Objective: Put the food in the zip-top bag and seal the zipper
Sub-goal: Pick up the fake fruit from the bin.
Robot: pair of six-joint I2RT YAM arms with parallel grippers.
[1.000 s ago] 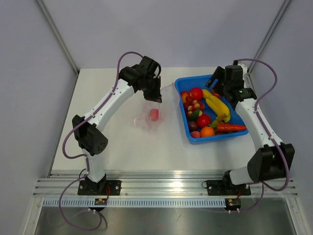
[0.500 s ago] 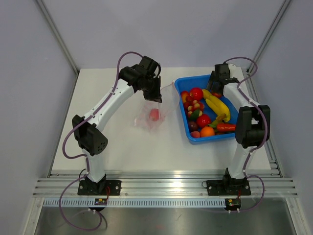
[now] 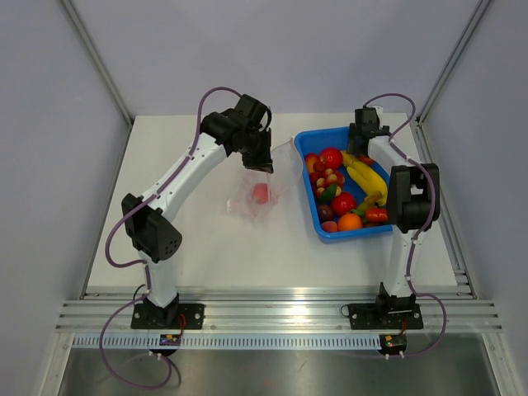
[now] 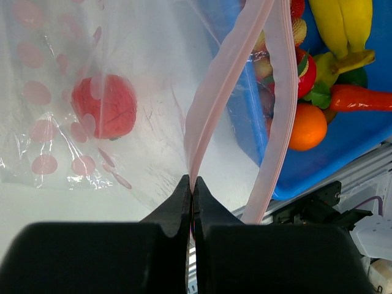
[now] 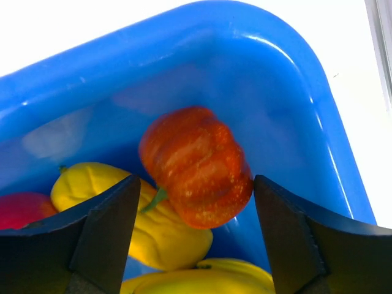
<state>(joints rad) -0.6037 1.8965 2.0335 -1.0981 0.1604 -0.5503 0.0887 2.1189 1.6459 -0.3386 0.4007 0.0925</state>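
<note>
The clear zip-top bag (image 3: 257, 196) with pink dots hangs from my left gripper (image 3: 265, 162), which is shut on its pink zipper strip (image 4: 211, 92); the mouth gapes open. One red fruit (image 4: 104, 105) lies inside the bag, also visible in the top view (image 3: 260, 193). The rest of the food sits in the blue tray (image 3: 312, 183): a banana (image 3: 367, 176), an orange (image 3: 350, 221), a carrot (image 4: 361, 98). My right gripper (image 5: 196, 182) is open, low in the tray's far corner, its fingers either side of an orange-red pumpkin-like fruit (image 5: 196, 164), not touching it.
The tray's rim (image 5: 184, 24) curves close behind the pumpkin-like fruit. A yellow fruit (image 5: 153, 236) lies under it. My right arm (image 3: 410, 198) stands folded over the tray's right side, hiding part of the carrot. The bag's open mouth faces the tray's left wall.
My right arm has folded in and its gripper has moved down into the tray's far corner. The left arm and the bag have not moved.
</note>
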